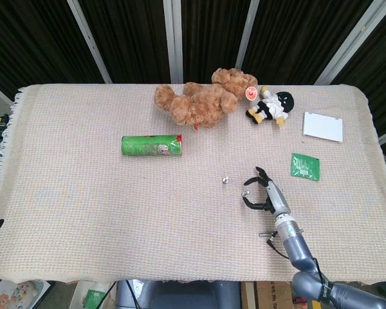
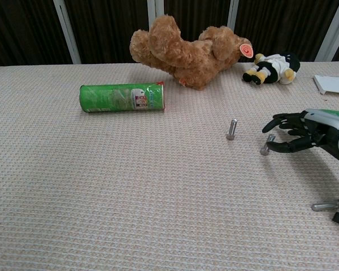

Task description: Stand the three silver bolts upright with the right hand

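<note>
Head view first: right hand (image 1: 264, 193) lies low over the cloth with its fingers (image 1: 253, 176) spread, gripping nothing. A tilted bolt (image 1: 245, 192) sits just at the fingertips; an upright bolt (image 1: 226, 179) stands further left of them, and a third bolt (image 1: 265, 234) lies behind the wrist.

Chest view: the right hand's (image 2: 296, 135) fingers (image 2: 277, 121) are splayed and apart. The tilted bolt (image 2: 265, 145) leans right beside their tips; whether they touch it I cannot tell. The upright bolt (image 2: 231, 129) stands left of the fingers, the lying bolt (image 2: 322, 206) nearer the camera.
</note>
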Available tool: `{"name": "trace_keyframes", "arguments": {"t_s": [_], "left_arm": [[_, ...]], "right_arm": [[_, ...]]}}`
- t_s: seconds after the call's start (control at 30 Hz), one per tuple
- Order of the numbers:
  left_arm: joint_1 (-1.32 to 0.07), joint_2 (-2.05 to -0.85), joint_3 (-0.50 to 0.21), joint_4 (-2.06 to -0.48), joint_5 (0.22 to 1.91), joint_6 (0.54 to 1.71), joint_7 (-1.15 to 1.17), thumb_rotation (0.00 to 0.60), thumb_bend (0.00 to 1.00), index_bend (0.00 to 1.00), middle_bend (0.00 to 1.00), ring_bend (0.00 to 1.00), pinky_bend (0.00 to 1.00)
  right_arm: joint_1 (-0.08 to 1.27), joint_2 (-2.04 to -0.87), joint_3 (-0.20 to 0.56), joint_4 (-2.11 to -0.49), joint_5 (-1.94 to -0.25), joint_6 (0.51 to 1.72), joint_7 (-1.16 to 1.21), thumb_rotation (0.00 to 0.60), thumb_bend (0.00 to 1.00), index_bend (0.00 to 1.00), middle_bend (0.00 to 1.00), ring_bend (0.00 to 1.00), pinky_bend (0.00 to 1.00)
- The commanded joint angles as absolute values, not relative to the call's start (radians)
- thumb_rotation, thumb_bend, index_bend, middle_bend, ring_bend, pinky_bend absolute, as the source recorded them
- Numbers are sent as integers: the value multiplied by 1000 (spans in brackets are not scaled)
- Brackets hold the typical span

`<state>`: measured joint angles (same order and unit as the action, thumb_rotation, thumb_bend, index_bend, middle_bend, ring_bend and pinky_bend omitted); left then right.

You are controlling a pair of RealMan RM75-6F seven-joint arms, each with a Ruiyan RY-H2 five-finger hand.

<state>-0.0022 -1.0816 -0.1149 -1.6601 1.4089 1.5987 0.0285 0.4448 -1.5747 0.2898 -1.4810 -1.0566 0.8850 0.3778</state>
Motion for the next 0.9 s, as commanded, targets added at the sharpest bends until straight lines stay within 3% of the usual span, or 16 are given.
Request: {"name": "trace_keyframes", "arguments": {"t_s": [0.03,0.53,0.67,0.9], "left_arm": [[-2,-1082,-114,-1660,1410,1599,30,600,237,99,59,0,76],[1,-1081,-113,-1662,1414,1603,27,600,237,100,59,0,76],[1,-1080,-113,-1663,1412,1603,25,600,238,100,59,0,76],[1,-1080,-112,-1665,1415,1604,28,600,237,100,59,0,76]], "right_arm": [[445,-1543,294,-1522,-1063,884,372,600,274,369,0,0,0],[387,-1332,372,-1720,-1158,981,464,600,273,368,0,0,0],[356,-1244,356,-1758,-1214,1014,434,600,273,368,0,0,0],[276,-1096,247,-1829,-1378,1092,326,600,272,374,0,0,0]]}}
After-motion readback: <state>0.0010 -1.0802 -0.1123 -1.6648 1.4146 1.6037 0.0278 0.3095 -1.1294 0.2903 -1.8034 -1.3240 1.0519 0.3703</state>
